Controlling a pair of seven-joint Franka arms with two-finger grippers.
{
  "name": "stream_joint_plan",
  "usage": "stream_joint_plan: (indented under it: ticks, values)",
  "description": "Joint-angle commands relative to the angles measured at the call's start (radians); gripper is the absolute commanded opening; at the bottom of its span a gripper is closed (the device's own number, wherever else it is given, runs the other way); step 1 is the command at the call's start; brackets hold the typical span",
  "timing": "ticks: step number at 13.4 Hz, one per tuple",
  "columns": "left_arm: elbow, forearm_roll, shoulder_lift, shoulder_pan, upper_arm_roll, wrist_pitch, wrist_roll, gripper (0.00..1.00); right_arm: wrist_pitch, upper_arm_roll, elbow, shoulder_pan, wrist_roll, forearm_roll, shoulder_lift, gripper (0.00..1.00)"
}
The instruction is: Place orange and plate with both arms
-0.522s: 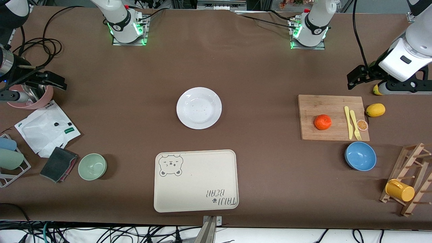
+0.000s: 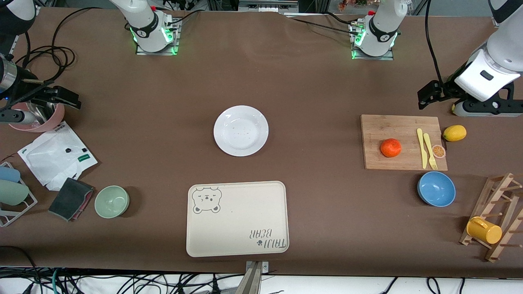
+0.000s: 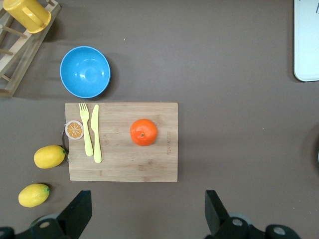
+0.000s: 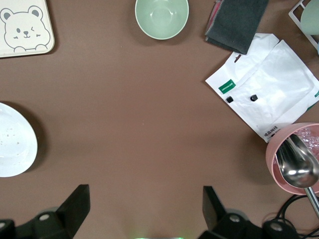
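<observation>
Orange (image 2: 391,148): sits whole on the wooden cutting board (image 2: 402,142), toward the left arm's end of the worktop (image 2: 310,94); nothing touches it.
Board company: a yellow plastic knife (image 2: 420,148) and fork (image 2: 430,151) lie side by side on the board, apart from the orange; a thin orange slice (image 2: 439,151) rests at the board's edge beside the fork.
Around the board: a blue bowl (image 2: 436,188) stands nearer the front camera; a lemon (image 2: 454,133) lies just off the board's end; a second lemon (image 3: 34,194) shows in the left wrist view.
Plate (image 2: 241,130): white, flat on the worktop mid-table, well apart from the board.
Tray (image 2: 237,218): bear-print, beige, nearer the front camera than the plate.
Left gripper (image 3: 144,219): up over the worktop beside the board, jaws apart, holding nothing.
Right gripper (image 4: 142,211): over bare worktop at the right arm's end, jaws apart, holding nothing.
Right-end clutter: a green bowl (image 2: 112,201), grey cloth (image 2: 72,198), white pouch (image 2: 57,155) and pink cup (image 4: 294,158) with a metal spoon.
</observation>
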Motion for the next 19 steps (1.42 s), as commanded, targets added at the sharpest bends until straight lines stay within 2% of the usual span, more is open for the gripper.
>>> stream_joint_plan:
  ticks: [1,4,8,10,13,17,19]
  values:
    - [0.017,0.012,0.011,0.001,-0.002,-0.008,0.009,1.0,-0.018,0.009,0.022,-0.011,0.013,0.003,0.007,1.0]
    - [0.014,0.01,0.014,0.007,-0.001,-0.009,0.006,1.0,-0.018,0.007,0.021,-0.011,0.013,0.003,0.007,1.0]
    - [0.02,-0.002,0.023,0.005,-0.001,-0.097,-0.003,1.0,-0.018,0.006,0.019,-0.011,0.013,0.003,0.007,1.0]
    - [0.022,-0.005,0.024,0.005,0.001,-0.097,0.005,1.0,-0.018,0.006,0.019,-0.011,0.013,0.003,0.007,1.0]
    - [0.06,0.007,0.055,-0.007,-0.002,-0.098,0.027,1.0,-0.018,0.006,0.019,-0.011,0.013,0.003,0.007,1.0]
    - [0.062,0.008,0.081,0.007,-0.001,-0.065,0.026,1.0,-0.02,0.006,0.019,-0.011,0.013,0.003,0.007,1.0]
    - [0.06,0.01,0.118,0.005,0.001,0.002,0.031,1.0,-0.02,0.006,0.019,-0.011,0.013,0.003,0.007,1.0]
